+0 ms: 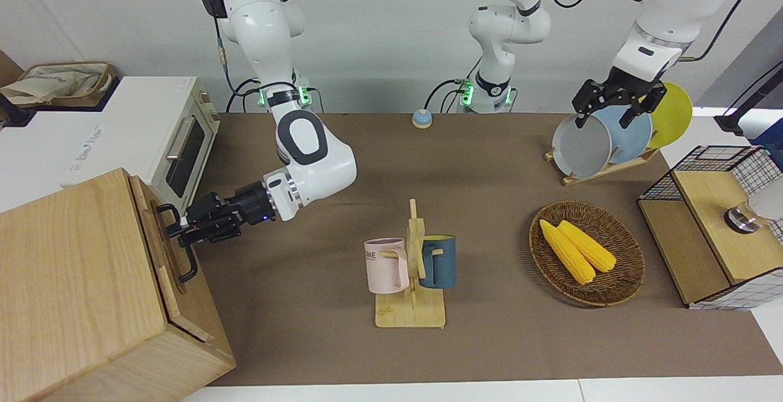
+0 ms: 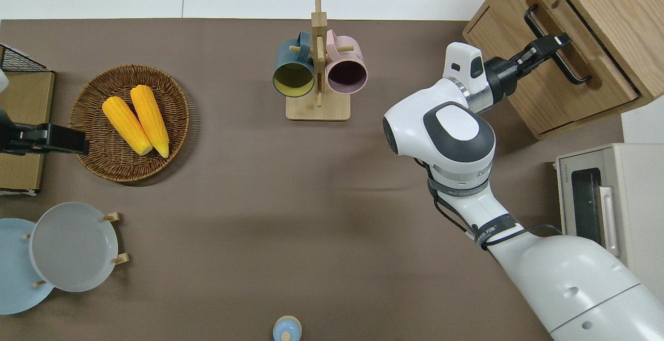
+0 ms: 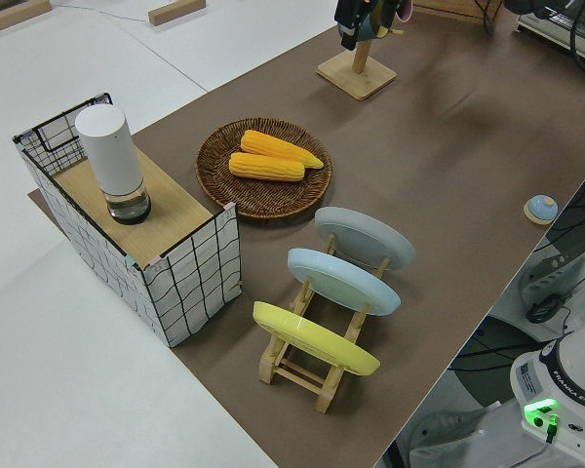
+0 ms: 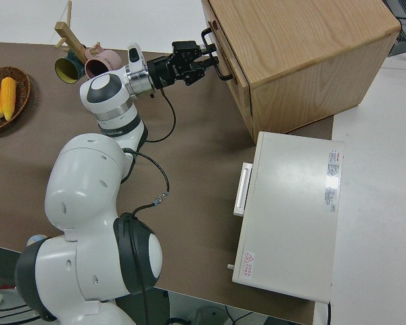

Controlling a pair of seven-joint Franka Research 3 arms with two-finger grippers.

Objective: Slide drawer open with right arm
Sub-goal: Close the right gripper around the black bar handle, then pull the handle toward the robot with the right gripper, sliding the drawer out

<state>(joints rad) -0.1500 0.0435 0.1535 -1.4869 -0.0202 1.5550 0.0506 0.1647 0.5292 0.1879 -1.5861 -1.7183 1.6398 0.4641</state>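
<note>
The cabinet (image 1: 92,279) sits at the right arm's end of the counter (image 1: 489,341), the oven (image 1: 177,139) beside it, nearer the robots. The mug rack (image 1: 411,286) stands mid-counter. The corn basket (image 1: 587,254) lies toward the left arm's end, the plate rack (image 1: 602,166) nearer the robots.
</note>
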